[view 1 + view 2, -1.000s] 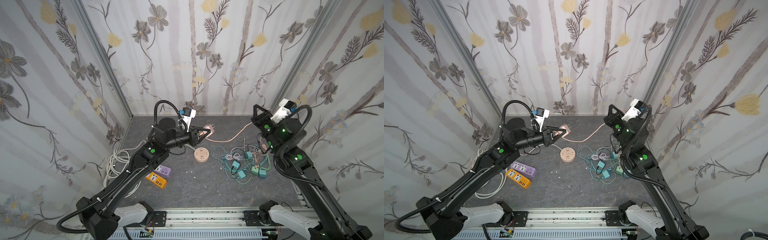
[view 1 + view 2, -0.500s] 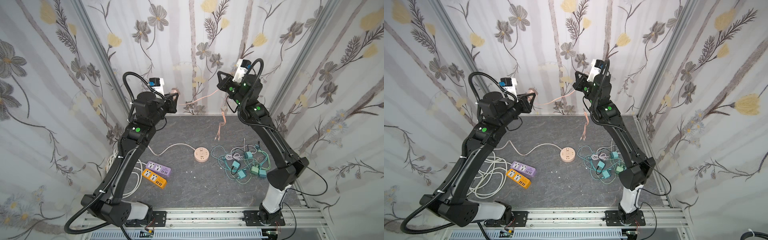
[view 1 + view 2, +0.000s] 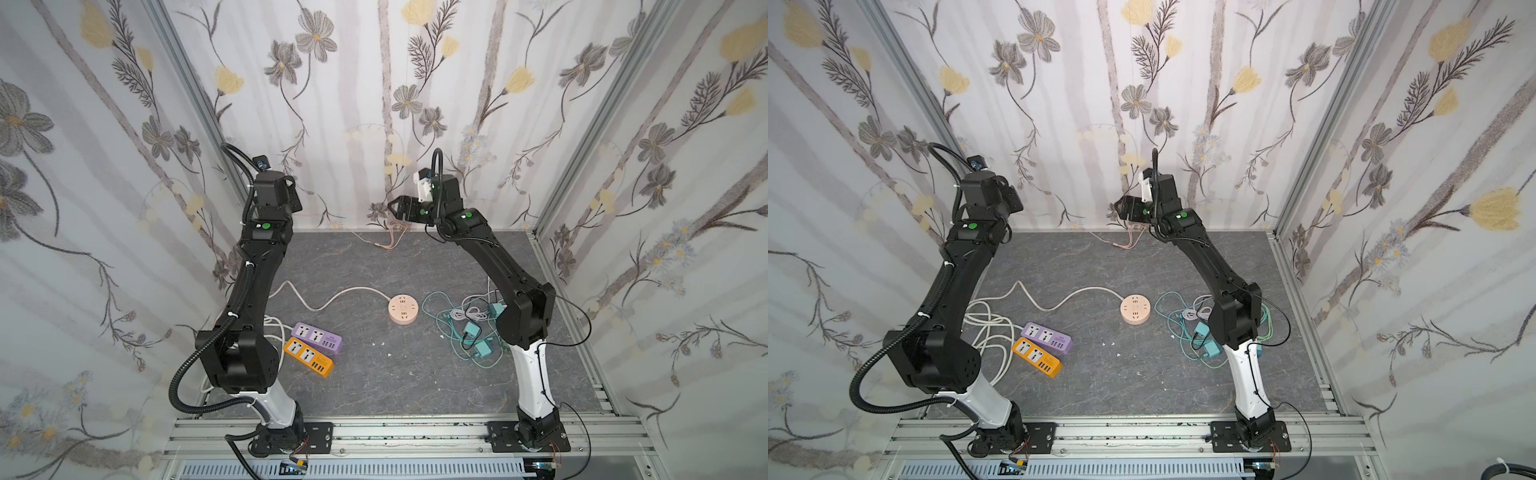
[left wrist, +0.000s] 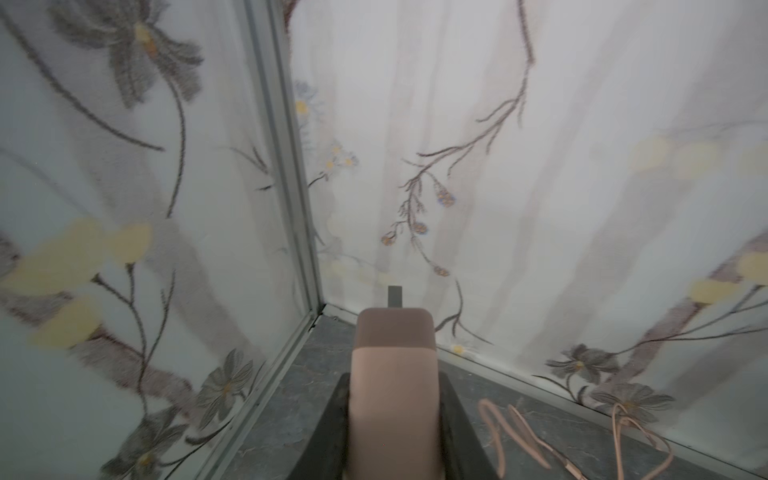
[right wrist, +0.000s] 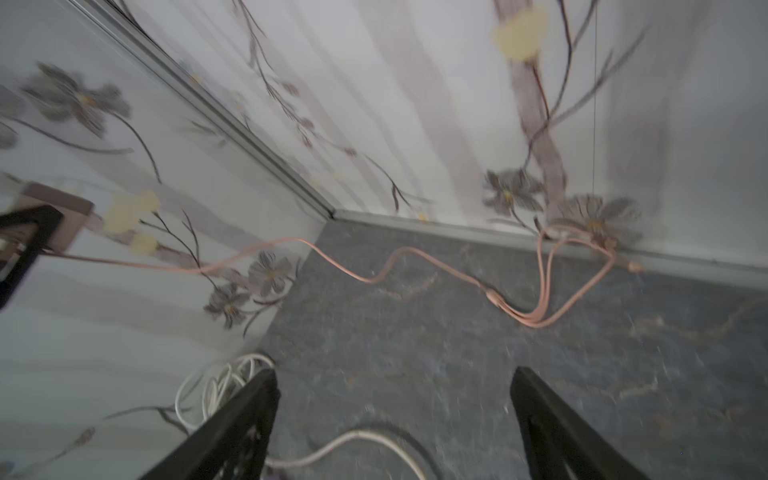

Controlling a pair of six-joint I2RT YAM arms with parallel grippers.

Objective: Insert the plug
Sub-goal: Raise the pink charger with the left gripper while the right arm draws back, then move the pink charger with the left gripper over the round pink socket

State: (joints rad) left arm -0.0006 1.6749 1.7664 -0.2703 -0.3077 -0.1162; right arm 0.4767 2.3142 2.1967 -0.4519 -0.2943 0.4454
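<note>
Plug (image 4: 392, 365): pink two-tone block, clamped across its flat sides in the left gripper (image 4: 392, 419), one metal prong (image 4: 395, 296) showing at the front, aimed at the cage's back corner.
Handling: probably light and rigid, with a smooth plastic shell (apt to twist in the pads if pushed off-axis).
Hold: best on the broad flanks, well behind the prongs, front face left free.
Cable (image 5: 374, 276): thin, pink, limp; trailing from the plug down to the grey floor, looped by the back wall; little drag expected, some snag risk.
Right gripper (image 5: 392, 378): jaws spread wide, nothing between them, hovering above the cable loops.
Socket (image 3: 403, 308): round, pink, flat on the floor mid-table, well apart from the raised plug and lower.
Spare outlets: purple strip (image 3: 316, 337) and orange strip (image 3: 308, 356), side by side near the left arm's base.
</note>
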